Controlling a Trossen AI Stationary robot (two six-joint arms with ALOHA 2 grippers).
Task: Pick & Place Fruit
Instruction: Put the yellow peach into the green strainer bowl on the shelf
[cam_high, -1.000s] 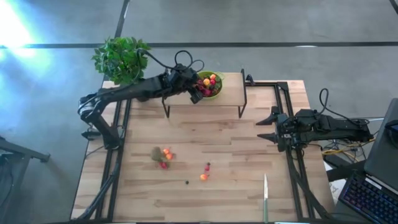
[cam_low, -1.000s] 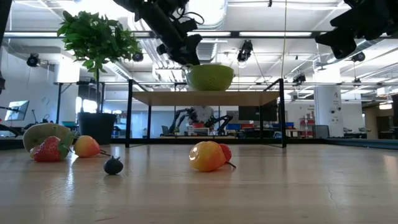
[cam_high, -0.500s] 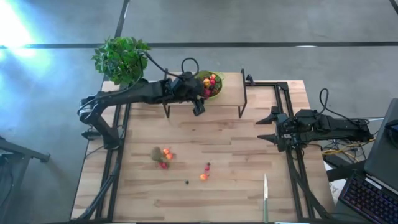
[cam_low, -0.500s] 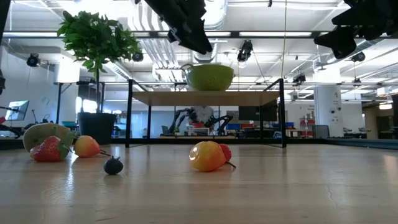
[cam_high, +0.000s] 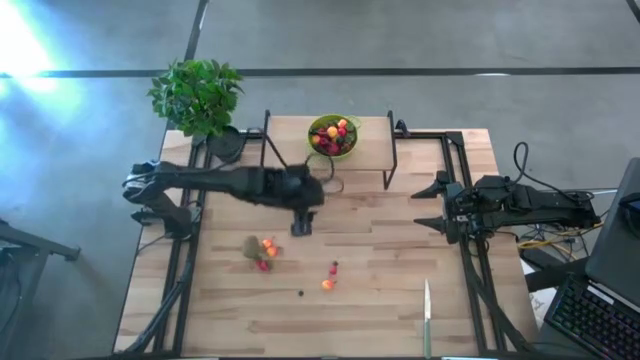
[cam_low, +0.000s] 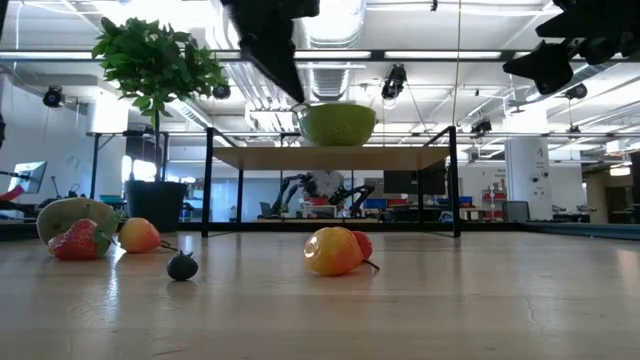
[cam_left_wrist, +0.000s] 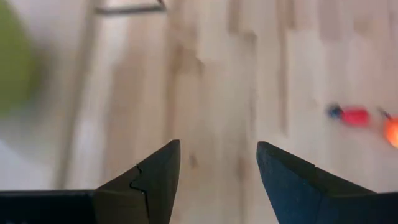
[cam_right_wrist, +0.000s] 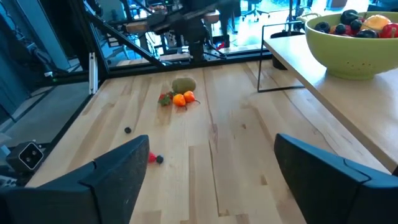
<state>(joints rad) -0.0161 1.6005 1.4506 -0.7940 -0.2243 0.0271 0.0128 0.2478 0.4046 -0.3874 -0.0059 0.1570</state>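
Observation:
Loose toy fruit lies on the wooden table: a brown kiwi (cam_high: 251, 246) with orange pieces (cam_high: 268, 246) and a strawberry (cam_high: 263, 265) against it, a dark berry (cam_high: 300, 293), and an orange fruit (cam_high: 327, 285) beside a small red one (cam_high: 334, 267). More fruit fills the lime-green bowl (cam_high: 333, 135) on the raised shelf. My left gripper (cam_high: 301, 229) hangs open and empty above bare wood (cam_left_wrist: 217, 155), between the shelf and the kiwi group. My right gripper (cam_high: 430, 205) waits open near the table's right edge (cam_right_wrist: 211, 168).
The raised wooden shelf (cam_high: 370, 150) on thin black legs spans the far middle of the table. A potted plant (cam_high: 196, 93) stands at the far left corner. A green-handled knife (cam_high: 427, 318) lies by the near edge. Bare wood lies between the fruit groups.
My left gripper has swung away from the bowl on the shelf, toward the table's near edge and out over the middle of the table, near the kiwi group. The fruit and the right arm have stayed where they were.

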